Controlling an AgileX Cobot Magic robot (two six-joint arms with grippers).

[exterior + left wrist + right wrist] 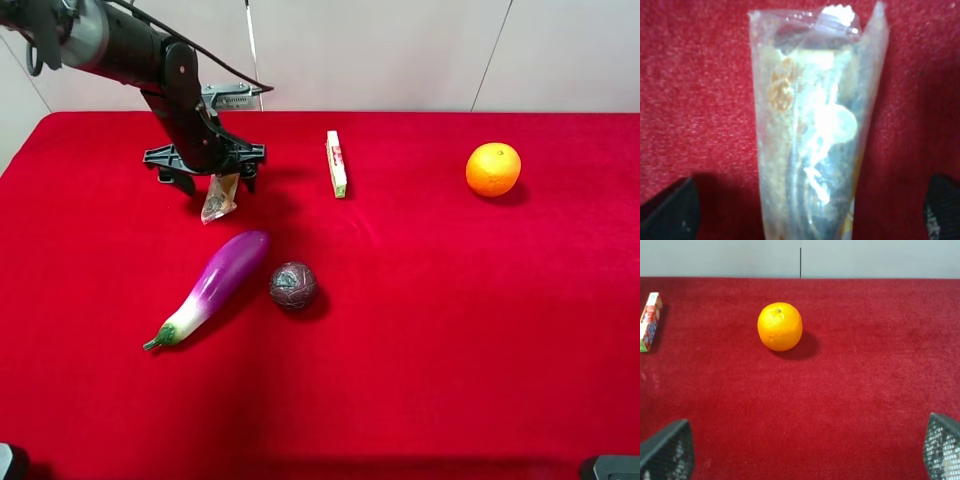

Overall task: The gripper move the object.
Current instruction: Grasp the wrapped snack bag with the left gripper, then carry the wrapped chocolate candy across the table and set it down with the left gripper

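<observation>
- The left gripper hovers at the far left of the red cloth, its fingers spread wide on either side of the snack packet without touching it.
- The packet lies on the cloth, just beyond the eggplant and dark ball.
- The right gripper is spread apart and holds nothing, near the orange.
- A thin box stands between packet and orange.
</observation>
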